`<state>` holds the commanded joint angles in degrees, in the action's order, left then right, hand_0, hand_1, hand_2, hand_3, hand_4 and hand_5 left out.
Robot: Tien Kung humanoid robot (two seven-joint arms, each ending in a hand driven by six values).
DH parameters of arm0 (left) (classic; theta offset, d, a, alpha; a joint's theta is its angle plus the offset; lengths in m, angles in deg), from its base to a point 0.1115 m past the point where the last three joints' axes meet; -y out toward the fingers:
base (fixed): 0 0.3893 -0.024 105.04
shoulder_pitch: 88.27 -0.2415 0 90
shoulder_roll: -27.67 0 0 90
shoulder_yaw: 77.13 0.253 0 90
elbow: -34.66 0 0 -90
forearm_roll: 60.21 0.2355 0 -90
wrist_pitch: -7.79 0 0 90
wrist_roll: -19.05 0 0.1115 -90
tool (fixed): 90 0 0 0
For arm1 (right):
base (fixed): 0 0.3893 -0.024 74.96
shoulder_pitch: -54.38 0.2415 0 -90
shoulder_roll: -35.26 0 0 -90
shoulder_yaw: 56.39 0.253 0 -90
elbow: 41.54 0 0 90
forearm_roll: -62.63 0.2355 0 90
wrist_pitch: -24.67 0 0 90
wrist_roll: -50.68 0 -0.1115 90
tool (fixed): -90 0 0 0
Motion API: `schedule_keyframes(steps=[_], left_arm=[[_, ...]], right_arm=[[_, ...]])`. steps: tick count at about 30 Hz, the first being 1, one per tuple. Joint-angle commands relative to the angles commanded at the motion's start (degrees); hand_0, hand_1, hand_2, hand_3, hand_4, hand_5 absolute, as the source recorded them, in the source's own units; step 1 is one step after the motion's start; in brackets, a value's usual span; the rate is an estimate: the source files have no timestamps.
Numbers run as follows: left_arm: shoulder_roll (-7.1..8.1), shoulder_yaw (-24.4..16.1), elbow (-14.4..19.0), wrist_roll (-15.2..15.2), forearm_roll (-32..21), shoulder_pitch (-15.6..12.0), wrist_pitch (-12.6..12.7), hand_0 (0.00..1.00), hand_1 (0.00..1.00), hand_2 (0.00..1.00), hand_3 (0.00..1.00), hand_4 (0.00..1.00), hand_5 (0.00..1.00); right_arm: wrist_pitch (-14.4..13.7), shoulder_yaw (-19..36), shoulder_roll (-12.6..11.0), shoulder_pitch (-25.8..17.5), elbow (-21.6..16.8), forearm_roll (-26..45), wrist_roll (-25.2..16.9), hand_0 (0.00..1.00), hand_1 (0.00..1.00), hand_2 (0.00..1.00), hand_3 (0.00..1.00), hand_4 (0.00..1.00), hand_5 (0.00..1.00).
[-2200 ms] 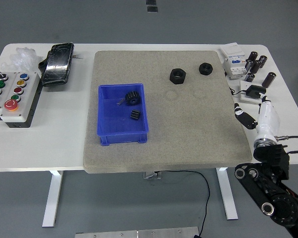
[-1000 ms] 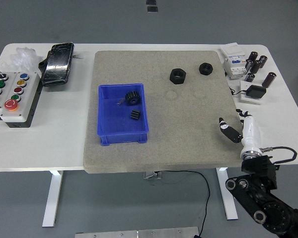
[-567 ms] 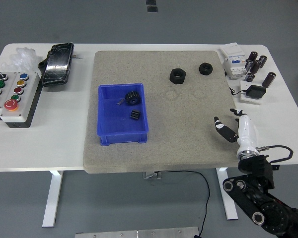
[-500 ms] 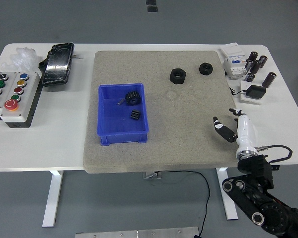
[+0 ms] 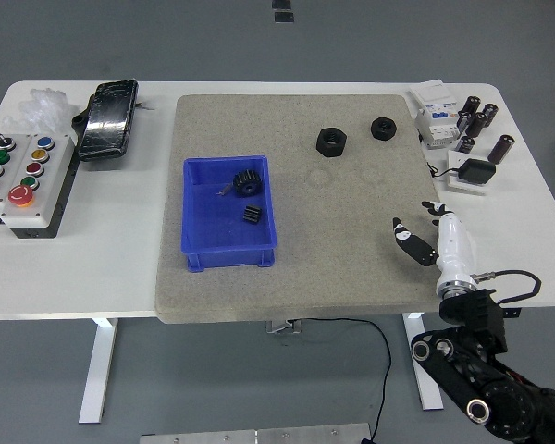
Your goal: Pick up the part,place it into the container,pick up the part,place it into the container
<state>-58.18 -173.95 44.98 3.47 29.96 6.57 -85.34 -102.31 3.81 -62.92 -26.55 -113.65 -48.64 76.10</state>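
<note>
A blue container (image 5: 228,215) sits on the grey mat (image 5: 305,287) at its left. Two small black gears (image 5: 247,182) lie inside it. Two black hex nuts lie at the mat's far side, a larger one (image 5: 331,141) and a smaller one (image 5: 383,127). My right hand (image 5: 424,233) has a white shell and black fingers. It hovers over the mat's right edge, fingers spread, holding nothing, well short of the nuts. The black right arm (image 5: 476,365) rises from the lower right corner. The left arm is out of view.
A button box (image 5: 18,178) and a black device (image 5: 108,118) sit on the table's left. Electrical parts, black cylinders (image 5: 478,118) and a black square on white (image 5: 472,172) stand at the far right.
My right hand has moved left and back from the table's right side to over the mat's right edge. Nothing on the table has moved.
</note>
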Motion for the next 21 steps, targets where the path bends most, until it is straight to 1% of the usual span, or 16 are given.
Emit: schedule_keyframes(steps=[5,10,13,16,21], left_arm=[[-0.02,0.7,0.0,1.0,-0.8,-0.2,-0.1,0.664,0.578,0.549,0.647,0.626,0.488],[-0.06,1.3,0.0,1.8,-1.4,-0.1,-0.1,0.664,0.578,0.549,0.647,0.626,0.488],[-0.07,1.4,0.0,1.9,-1.4,-0.1,-0.2,0.664,0.578,0.549,0.645,0.625,0.489],[-0.05,1.6,0.0,2.4,-1.7,-0.1,-0.2,0.664,0.578,0.549,0.645,0.625,0.489],[0.02,1.9,0.0,3.5,-2.3,-0.1,-0.3,0.664,0.571,0.548,0.643,0.623,0.489]], right_arm=[[0.0,3.1,0.0,-0.5,-1.2,-4.9,3.9,0.662,0.773,0.804,0.81,0.747,0.477],[0.0,3.8,0.3,-0.7,-0.5,-6.4,6.9,0.662,0.773,0.804,0.81,0.747,0.477],[0.0,3.4,0.5,-0.9,0.4,-5.7,6.9,0.671,0.776,0.812,0.813,0.745,0.473],[0.0,2.7,0.6,-1.0,1.5,-4.6,6.0,0.671,0.776,0.812,0.813,0.745,0.473],[0.0,1.9,0.6,-1.6,1.3,-4.1,5.1,0.67,0.773,0.808,0.81,0.744,0.472]])
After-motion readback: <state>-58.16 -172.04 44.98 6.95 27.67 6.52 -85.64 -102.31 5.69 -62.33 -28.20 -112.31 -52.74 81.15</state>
